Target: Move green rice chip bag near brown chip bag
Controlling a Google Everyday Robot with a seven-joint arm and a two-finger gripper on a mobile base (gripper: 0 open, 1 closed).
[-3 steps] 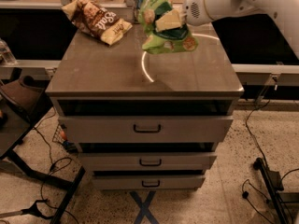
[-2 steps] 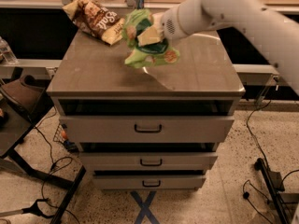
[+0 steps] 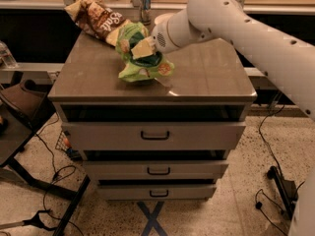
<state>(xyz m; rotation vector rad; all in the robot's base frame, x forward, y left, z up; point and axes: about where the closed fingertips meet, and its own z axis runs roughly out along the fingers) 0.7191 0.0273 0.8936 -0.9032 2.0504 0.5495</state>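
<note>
The green rice chip bag point(image 3: 142, 58) is light green with a dark teal patch. It hangs crumpled in my gripper point(image 3: 134, 47), with its lower end touching or just above the cabinet top point(image 3: 98, 77). The gripper is shut on the bag's upper part, and my white arm point(image 3: 236, 28) reaches in from the right. The brown chip bag point(image 3: 96, 19) lies at the back left of the top, dark brown with white script. The green bag's upper edge is right beside its near end.
A metal can point(image 3: 144, 4) stands at the back of the top, behind the bags. The cabinet has three drawers with handles point(image 3: 155, 135). A chair point(image 3: 19, 102) stands to the left, and cables point(image 3: 54, 176) lie on the floor.
My gripper has carried the green bag leftward across the cabinet top, from the back right toward the brown bag, and lower.
</note>
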